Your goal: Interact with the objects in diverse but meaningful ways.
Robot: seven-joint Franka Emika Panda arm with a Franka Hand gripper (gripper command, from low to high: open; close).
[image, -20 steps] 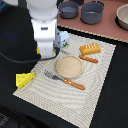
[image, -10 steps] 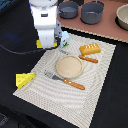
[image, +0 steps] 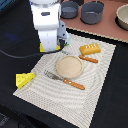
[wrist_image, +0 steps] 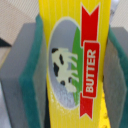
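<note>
In the wrist view my gripper is shut on the flat yellow box, which has a cow picture and a red "BUTTER" label; a green pad presses each side. In the exterior view the gripper is at the placemat's far left corner, with the yellow box showing under it. The orange-brown bread loaf lies on the mat's far right. The yellow holed cheese wedge sits just off the mat's left edge. The milk carton is partly hidden just behind the gripper, and the long-handled pan is out of view.
A woven beige placemat holds a round wooden plate, an orange-handled fork and another orange-handled utensil. Two dark pots and a pale bowl stand at the back.
The arm has shifted slightly at the mat's far left corner. The other objects have not moved.
</note>
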